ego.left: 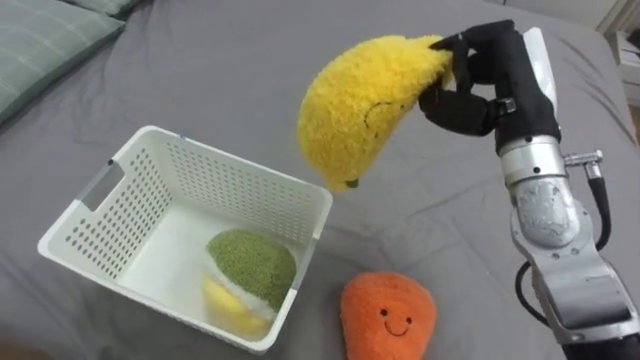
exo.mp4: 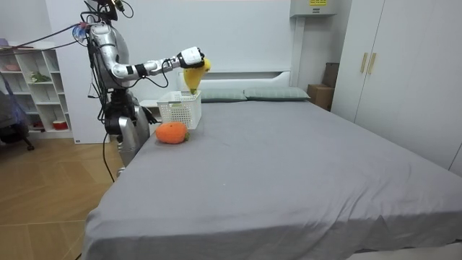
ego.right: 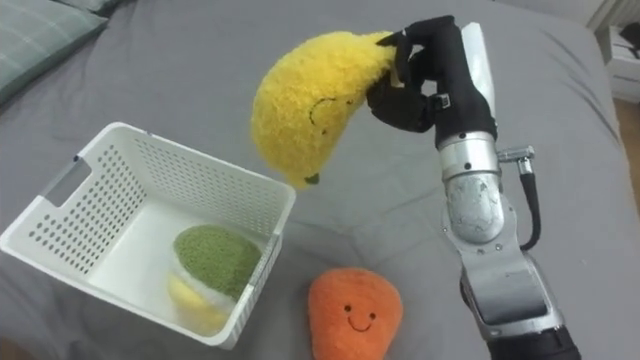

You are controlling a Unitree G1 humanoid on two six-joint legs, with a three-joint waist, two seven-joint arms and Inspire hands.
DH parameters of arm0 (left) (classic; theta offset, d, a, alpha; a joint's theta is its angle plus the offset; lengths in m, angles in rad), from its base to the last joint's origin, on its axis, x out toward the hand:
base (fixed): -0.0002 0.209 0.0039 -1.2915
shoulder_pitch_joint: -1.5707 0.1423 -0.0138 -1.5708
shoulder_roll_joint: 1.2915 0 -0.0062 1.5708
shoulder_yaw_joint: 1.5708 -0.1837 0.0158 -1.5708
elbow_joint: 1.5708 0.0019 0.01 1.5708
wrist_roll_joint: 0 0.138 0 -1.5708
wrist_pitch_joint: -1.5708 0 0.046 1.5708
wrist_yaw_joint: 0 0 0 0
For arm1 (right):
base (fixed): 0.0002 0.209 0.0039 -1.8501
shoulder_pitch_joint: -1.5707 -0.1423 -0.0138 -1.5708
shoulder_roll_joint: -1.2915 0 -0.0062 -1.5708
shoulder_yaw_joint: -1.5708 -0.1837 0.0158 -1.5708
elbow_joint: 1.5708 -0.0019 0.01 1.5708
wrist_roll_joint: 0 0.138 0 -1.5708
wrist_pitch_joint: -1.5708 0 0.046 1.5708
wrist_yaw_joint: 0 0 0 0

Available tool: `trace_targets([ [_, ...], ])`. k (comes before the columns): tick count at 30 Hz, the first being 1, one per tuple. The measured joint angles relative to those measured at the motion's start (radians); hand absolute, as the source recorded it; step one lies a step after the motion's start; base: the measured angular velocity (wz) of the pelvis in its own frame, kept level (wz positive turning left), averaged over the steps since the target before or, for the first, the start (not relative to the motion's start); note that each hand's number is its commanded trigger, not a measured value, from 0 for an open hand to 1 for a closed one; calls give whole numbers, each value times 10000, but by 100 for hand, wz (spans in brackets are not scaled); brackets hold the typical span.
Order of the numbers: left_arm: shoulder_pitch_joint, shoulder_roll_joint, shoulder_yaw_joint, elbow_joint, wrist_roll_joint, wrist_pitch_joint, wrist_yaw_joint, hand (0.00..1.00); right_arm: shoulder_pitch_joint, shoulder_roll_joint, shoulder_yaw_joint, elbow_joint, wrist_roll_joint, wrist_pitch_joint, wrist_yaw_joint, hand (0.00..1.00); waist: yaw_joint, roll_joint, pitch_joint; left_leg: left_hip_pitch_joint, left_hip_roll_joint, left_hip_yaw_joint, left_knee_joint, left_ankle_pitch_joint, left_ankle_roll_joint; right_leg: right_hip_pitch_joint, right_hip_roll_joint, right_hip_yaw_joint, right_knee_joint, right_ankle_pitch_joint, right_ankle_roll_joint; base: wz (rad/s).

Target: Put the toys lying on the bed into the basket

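The basket (ego.left: 82,215) on the bed (ego.left: 220,80) holds one toy (ego.left: 250,262); a second toy (ego.left: 388,315) lies just right.

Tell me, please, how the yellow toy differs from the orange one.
The yellow toy hangs in the air, gripped by the right hand; the orange toy lies on the bed beside the basket. The yellow one is long and curved, the orange one squat and rounded. Both have smiling faces.

Base of orange toy (ego.left: 388,315) off-frame
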Motion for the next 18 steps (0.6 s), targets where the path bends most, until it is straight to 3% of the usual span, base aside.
trace_targets([
  [5,-31,-8,20,-15,89,128,-10,0,-520,368,868,-115,-575,61,359,100,35,-16,-12,-83,-7,-74,35,2,-3,0,42,-7,-9,0,0,4],
  [9,-109,-9,7,-35,90,182,-52,0,-520,654,1177,-88,-611,293,887,100,289,-88,-43,-83,-33,-211,55,9,-5,18,27,-116,-9,0,0,9],
  [17,-86,5,25,-153,299,419,-88,0,-639,861,1670,453,-609,684,1315,100,563,-255,20,-82,-83,-540,107,9,-5,188,-16,-521,-32,-12,17,12],
  [18,-93,4,27,-176,323,424,-172,0,-753,895,1751,652,-613,771,1411,82,598,-298,39,-97,-101,-569,136,9,-5,178,-50,-538,-34,-24,35,9],
])
